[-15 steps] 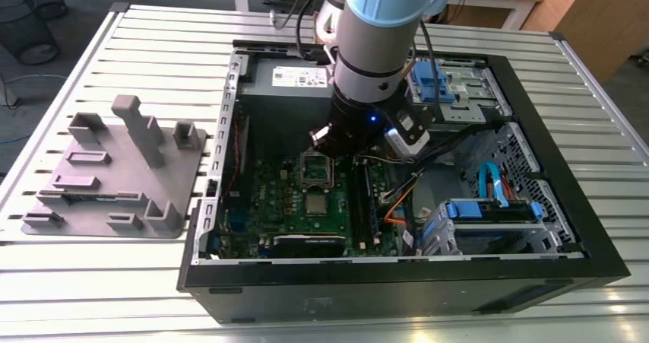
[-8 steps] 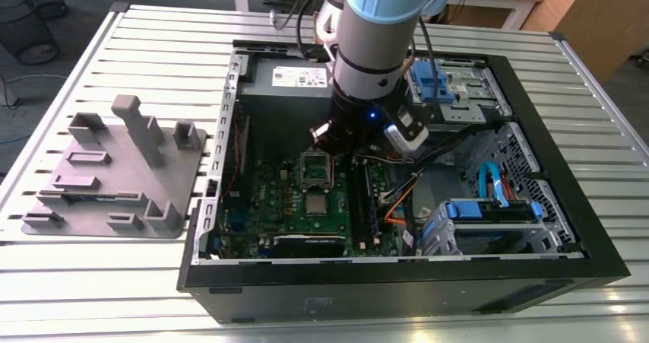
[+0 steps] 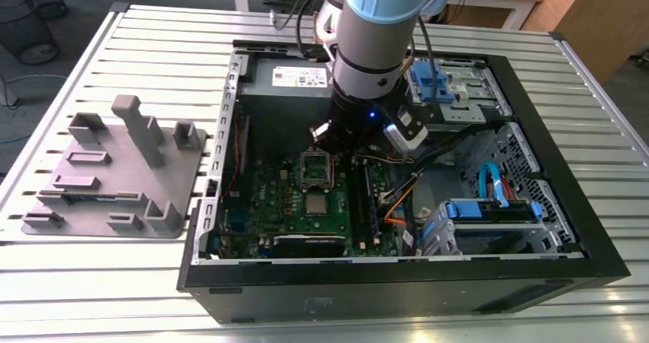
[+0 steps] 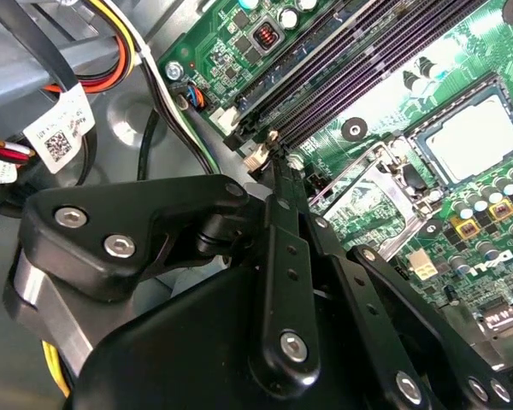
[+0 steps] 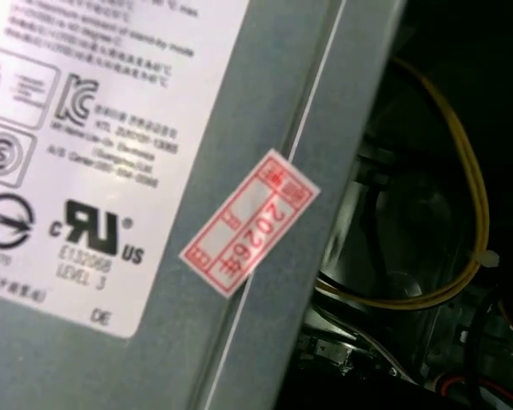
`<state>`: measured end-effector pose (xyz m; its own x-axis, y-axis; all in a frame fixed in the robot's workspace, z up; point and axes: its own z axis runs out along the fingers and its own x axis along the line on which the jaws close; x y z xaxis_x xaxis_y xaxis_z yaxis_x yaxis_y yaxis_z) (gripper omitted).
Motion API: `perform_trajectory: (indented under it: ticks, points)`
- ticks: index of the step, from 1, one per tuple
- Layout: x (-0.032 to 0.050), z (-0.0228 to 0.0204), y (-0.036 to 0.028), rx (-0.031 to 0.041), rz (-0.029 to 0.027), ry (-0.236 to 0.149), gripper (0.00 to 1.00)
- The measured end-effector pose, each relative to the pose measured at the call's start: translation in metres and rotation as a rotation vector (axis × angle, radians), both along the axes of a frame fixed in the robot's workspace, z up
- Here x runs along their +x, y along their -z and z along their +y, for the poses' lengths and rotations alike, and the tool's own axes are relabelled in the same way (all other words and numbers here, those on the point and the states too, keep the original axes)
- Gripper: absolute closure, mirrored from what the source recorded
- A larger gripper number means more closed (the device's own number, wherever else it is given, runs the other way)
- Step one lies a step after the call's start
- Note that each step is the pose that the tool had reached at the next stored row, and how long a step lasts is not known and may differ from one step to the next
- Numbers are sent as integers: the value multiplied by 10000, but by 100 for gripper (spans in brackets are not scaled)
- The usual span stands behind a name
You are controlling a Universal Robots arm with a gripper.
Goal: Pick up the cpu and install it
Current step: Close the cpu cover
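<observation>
The cpu (image 3: pixel 318 204), a small silvery square, lies flat in its socket on the green motherboard (image 3: pixel 273 198) inside the open computer case. In the second wrist view the cpu (image 4: pixel 470 137) sits framed by the socket, and the hinged metal socket frame (image 4: pixel 368 192) stands swung open beside it. My gripper (image 3: pixel 327 134) hangs above the motherboard, just beyond the open frame (image 3: pixel 316 168) on the power supply side. Its black linkage (image 4: pixel 274 162) reaches toward the memory slots. Nothing shows in its grasp.
A grey plastic tray with upright posts (image 3: pixel 112 168) lies outside the case at the exterior view's left. The labelled power supply (image 3: pixel 294 75) (image 5: pixel 111 128), blue drive cages (image 3: pixel 497 210), memory slots (image 4: pixel 368 68) and loose cables (image 4: pixel 128 51) (image 5: pixel 462 213) crowd around the arm.
</observation>
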<state>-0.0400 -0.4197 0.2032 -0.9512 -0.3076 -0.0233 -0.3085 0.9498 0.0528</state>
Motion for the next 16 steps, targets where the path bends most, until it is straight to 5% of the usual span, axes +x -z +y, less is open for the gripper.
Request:
perform_trajectory:
  ticks: [11,16]
  points:
    - [-4,0,8,9,-4,-1378,89]
    - [-9,1,9,93,-29,-1568,89]
